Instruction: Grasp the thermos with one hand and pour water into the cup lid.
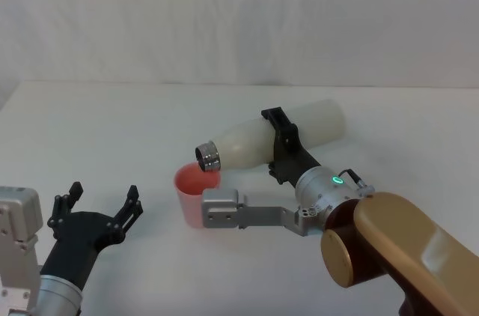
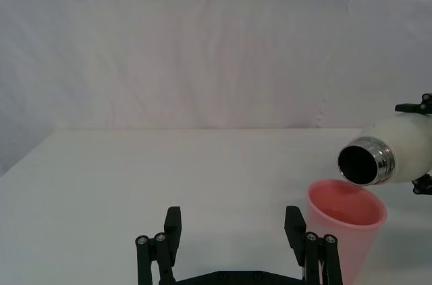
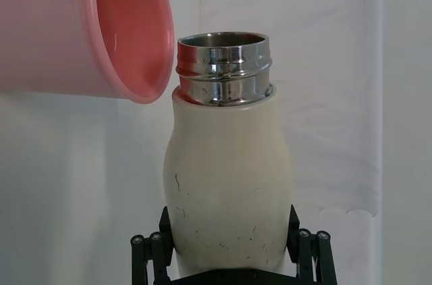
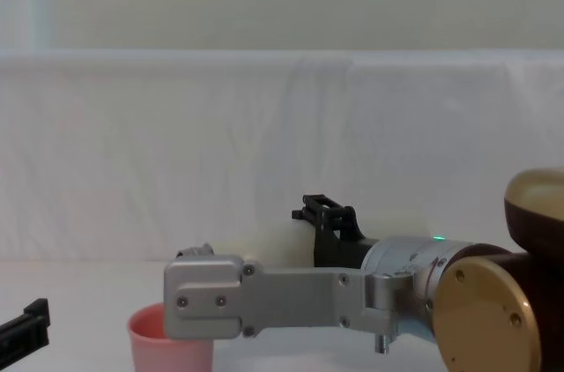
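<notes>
Spillage looks the main risk. Lower left of the head view, the left gripper [image 1: 101, 207] idles, spread wide. At centre the pink cup lid [image 1: 191, 190] stands on the white surface [image 1: 90, 129], the thermos [image 1: 269, 140] tipped almost level above it, its steel mouth over the rim; the right gripper [image 1: 283, 145] is clamped round its body. Tilt too fast, water overshoots. Nothing stands in the way.

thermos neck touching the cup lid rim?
Cannot tell. In the head view the thermos neck overlaps the cup lid rim; in the left wrist view its mouth sits just above the rim, but no view shows a clear gap or contact.
</notes>
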{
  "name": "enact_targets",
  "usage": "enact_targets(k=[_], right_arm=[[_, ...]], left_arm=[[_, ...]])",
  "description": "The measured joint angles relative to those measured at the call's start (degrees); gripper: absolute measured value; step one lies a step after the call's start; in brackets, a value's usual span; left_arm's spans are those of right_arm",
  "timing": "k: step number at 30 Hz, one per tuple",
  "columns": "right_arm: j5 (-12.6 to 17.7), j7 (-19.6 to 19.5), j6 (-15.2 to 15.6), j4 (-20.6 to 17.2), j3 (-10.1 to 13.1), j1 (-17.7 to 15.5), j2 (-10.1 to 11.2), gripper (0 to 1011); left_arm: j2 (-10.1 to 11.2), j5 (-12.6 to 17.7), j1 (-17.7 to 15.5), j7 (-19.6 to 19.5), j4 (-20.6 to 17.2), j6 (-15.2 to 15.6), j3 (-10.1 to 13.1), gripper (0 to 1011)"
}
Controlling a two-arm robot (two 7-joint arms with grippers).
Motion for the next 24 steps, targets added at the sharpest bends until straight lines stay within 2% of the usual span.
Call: enact_targets(k=[24], right_arm=[[-0.9, 0.4, 0.0, 0.1, -0.5, 0.4, 0.2, 952]], left_arm=[[0.0, 0.0, 0.0, 0.0, 0.0, 0.0, 0.0, 1001]])
